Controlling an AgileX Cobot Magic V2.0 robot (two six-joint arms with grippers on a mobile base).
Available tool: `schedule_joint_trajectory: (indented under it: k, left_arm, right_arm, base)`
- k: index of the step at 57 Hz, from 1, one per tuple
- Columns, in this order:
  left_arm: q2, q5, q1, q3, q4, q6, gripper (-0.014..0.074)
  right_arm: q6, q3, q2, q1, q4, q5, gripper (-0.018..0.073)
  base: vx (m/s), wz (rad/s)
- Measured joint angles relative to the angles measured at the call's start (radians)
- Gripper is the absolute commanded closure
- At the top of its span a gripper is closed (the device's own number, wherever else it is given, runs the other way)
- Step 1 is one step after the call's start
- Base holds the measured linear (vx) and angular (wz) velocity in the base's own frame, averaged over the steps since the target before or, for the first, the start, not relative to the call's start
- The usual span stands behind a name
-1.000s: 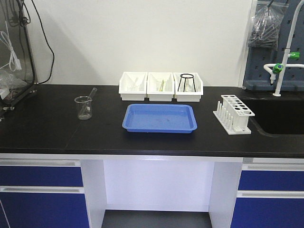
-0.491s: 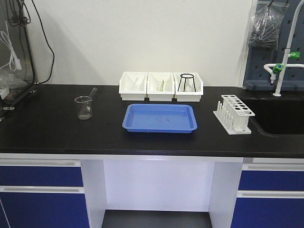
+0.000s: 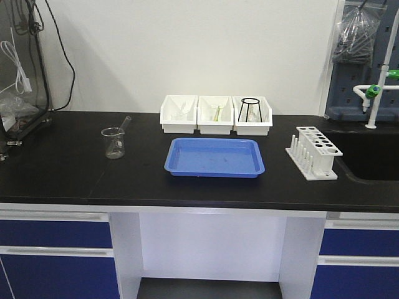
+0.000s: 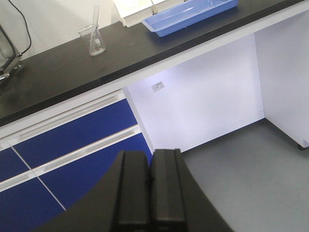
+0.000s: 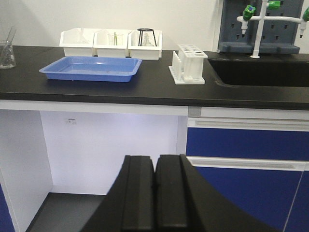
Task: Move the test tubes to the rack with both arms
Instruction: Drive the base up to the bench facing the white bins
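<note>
The front view shows a black counter [image 3: 62,168] with a blue tray [image 3: 215,172] in its middle. At 9 o'clock from the tray, well apart from it, stands a clear beaker [image 3: 113,142]. One test tube [image 3: 124,124] stands inside it and leans over the rim toward 1 o'clock. More than this one tube I cannot make out. At 12 o'clock from the tray, just behind it, three white bins [image 3: 216,114] sit side by side. The rack [image 3: 315,151] is at 3 o'clock from the tray, near the edge of the sink [image 3: 374,159]. No tube is visible in its holes.

The left gripper [image 4: 150,193] is lower than the counter top, in front of the blue drawers. Its two black fingers are pressed together with nothing between them. The right gripper [image 5: 155,193] is also below the counter edge, with its fingers pressed together and holding nothing. In its view the rack sits at about 12 o'clock, far from the fingers.
</note>
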Motion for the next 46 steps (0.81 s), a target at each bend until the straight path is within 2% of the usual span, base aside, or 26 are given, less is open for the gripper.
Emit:
schedule_joint_trajectory:
  k: [24,46]
  left_arm:
    - [0.000,0.000,0.000,0.000,0.000,0.000,0.0611]
    - [0.000,0.000,0.000,0.000,0.000,0.000,0.0611]
  right_arm:
    - [0.000,0.000,0.000,0.000,0.000,0.001,0.0564]
    - [0.000,0.000,0.000,0.000,0.000,0.001,0.0564]
  base:
    - [0.20,0.08]
    - [0.32,-0.07]
